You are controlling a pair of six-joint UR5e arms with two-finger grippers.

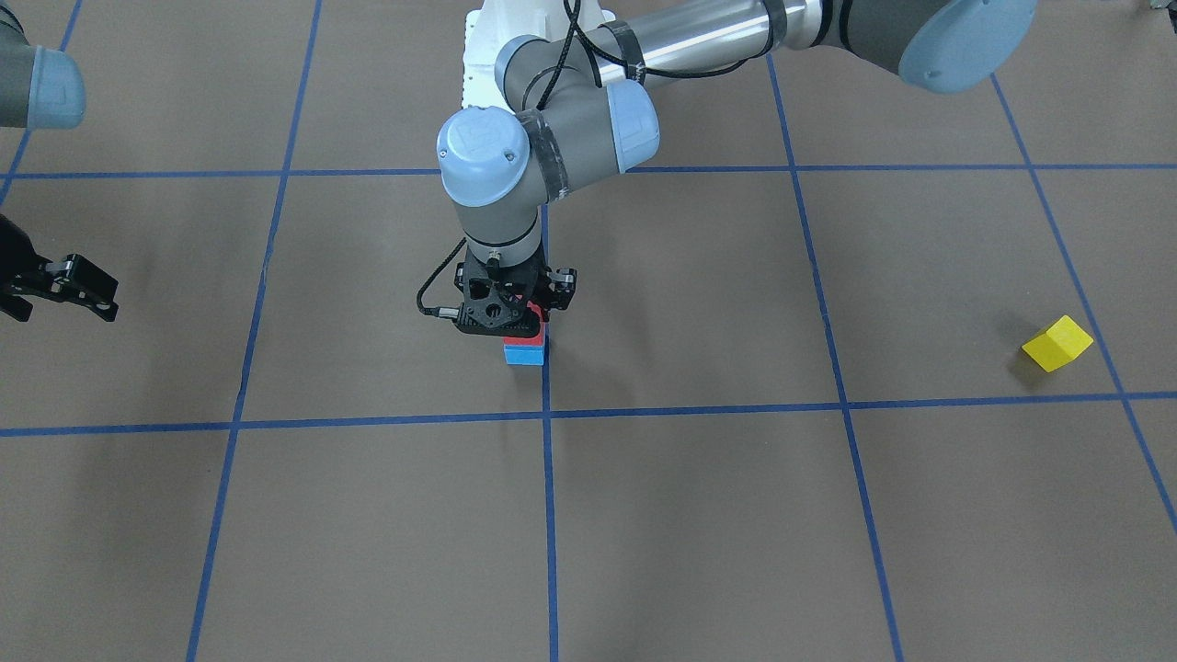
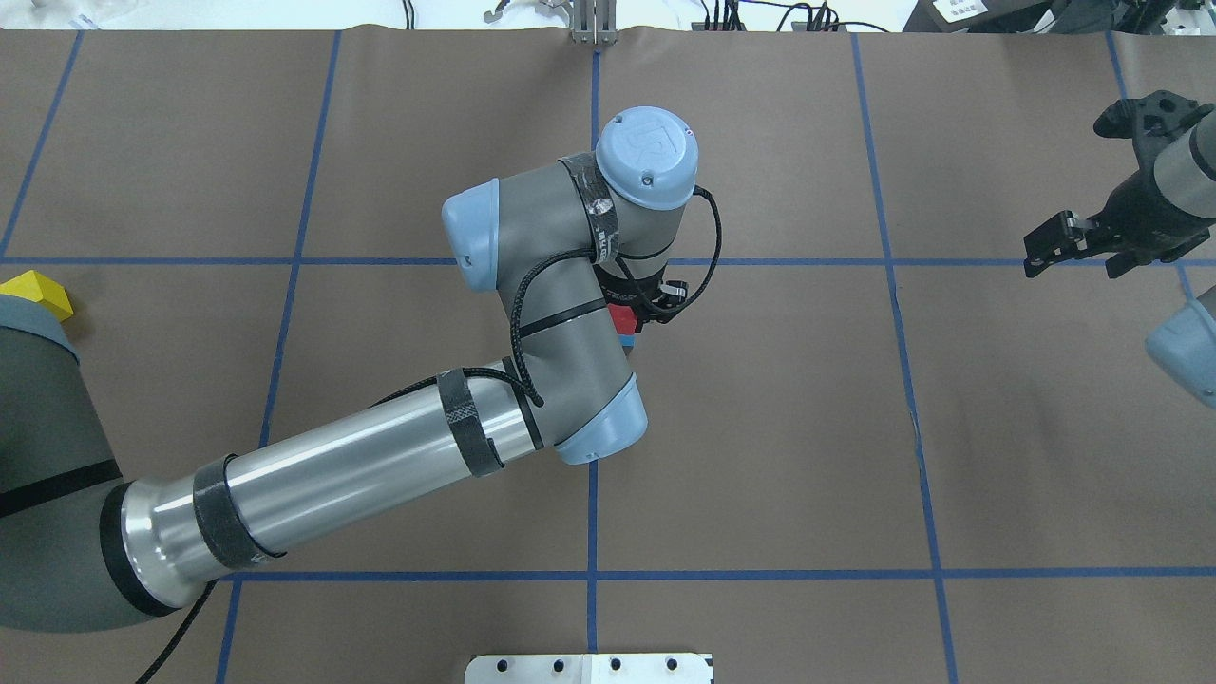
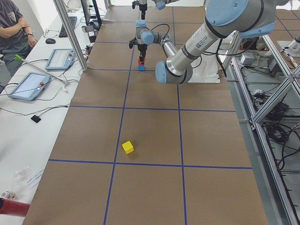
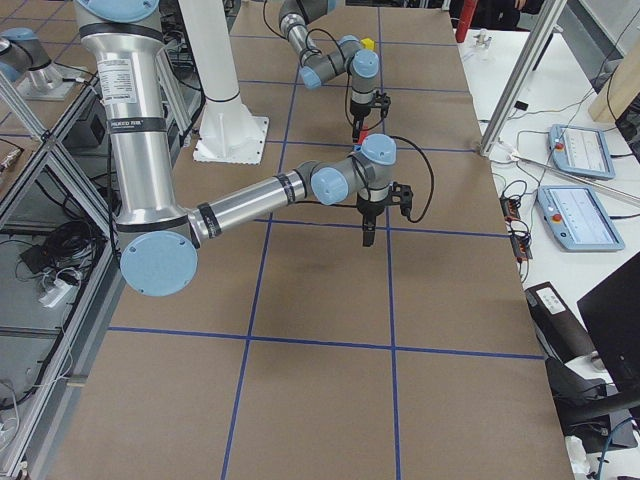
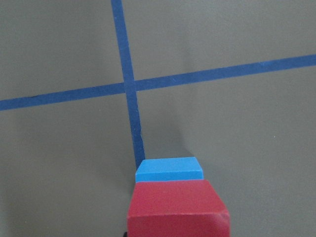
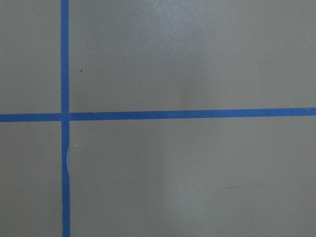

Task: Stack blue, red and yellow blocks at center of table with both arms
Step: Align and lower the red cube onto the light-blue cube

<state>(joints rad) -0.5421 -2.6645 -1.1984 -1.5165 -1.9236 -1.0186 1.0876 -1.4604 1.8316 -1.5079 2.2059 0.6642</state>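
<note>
A red block [image 1: 539,314] sits on a blue block [image 1: 525,352] at the table's centre, next to a blue tape crossing. My left gripper [image 1: 537,318] points straight down and is shut on the red block. The left wrist view shows the red block [image 5: 177,210] close up, resting on the blue block [image 5: 169,169]; my fingers are hidden there. A yellow block [image 1: 1057,343] lies alone, tilted, far out on my left side, and also shows in the overhead view [image 2: 38,290]. My right gripper [image 2: 1069,245] is open and empty, hovering at the table's right side.
The brown table cover [image 1: 699,515] carries a grid of blue tape lines [image 1: 549,515]. My left arm's forearm [image 2: 361,475] stretches low across the near left part of the table. A white mounting plate [image 2: 589,668] sits at the near edge.
</note>
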